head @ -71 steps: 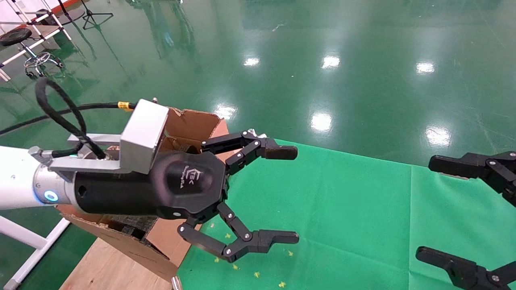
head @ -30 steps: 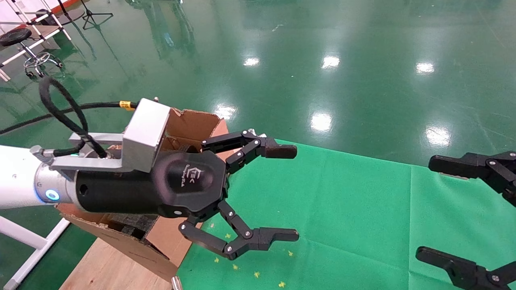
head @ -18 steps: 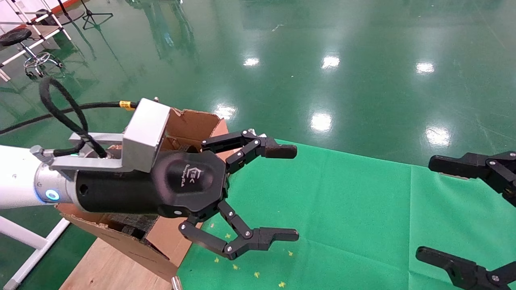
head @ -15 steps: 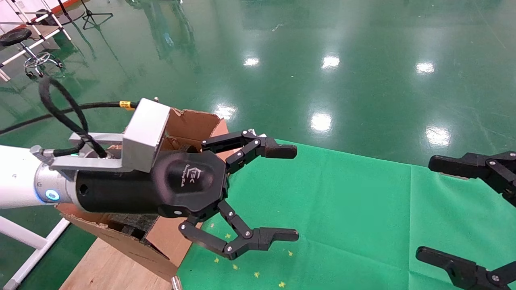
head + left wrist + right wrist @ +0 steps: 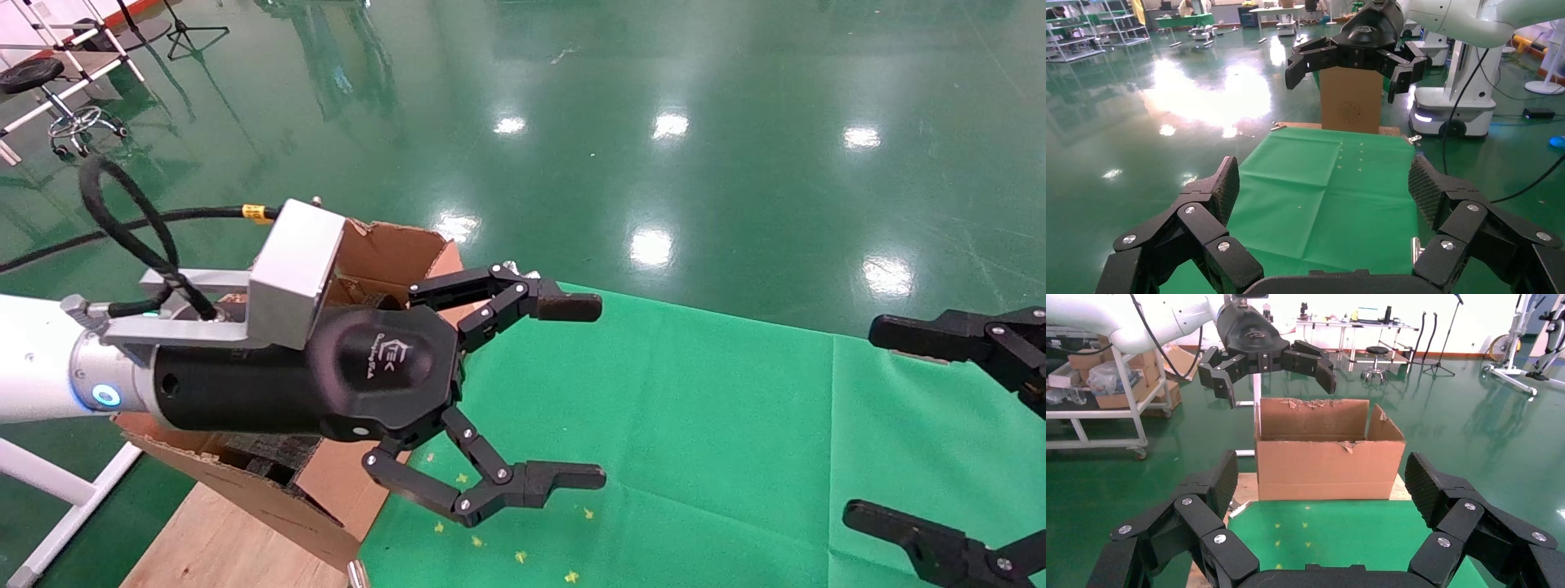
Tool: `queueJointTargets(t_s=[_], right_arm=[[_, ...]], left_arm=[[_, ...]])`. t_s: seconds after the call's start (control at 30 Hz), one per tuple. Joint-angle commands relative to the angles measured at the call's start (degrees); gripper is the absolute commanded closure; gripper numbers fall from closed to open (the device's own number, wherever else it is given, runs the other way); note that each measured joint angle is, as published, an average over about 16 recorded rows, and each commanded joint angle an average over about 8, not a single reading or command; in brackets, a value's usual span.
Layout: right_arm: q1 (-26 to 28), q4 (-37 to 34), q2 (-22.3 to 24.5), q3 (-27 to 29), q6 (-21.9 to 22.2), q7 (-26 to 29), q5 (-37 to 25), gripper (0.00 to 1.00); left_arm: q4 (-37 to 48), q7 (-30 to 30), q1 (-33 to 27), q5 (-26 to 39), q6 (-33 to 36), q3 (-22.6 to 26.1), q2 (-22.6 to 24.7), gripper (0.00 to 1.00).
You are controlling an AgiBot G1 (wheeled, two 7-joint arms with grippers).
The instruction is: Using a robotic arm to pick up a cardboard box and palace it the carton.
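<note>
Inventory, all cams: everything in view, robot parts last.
carton: 1, brown, open top, on the board at the cloth's left end
cardboard box: 1, brown, upright at the cloth's right end
green cloth: 1, spread between them
wooden board: 1, tan, under the carton
yellow specks: several, on the cloth near the carton
left gripper: black, open, beside the carton
right gripper: black, open, over the cloth's right end

White robotic arm; blue ring; black cable
</note>
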Motion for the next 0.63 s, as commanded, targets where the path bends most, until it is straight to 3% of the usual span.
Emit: queueJointTargets(t_s=[0.03,0.63], right_arm=[[0.0,0.0,0.0,0.0,0.0,0.0,0.0,0.0],[0.0,0.0,0.0,0.0,0.0,0.0,0.0,0.0]], left_arm=[[0.0,0.0,0.0,0.0,0.0,0.0,0.0,0.0],[0.0,0.0,0.0,0.0,0.0,0.0,0.0,0.0]])
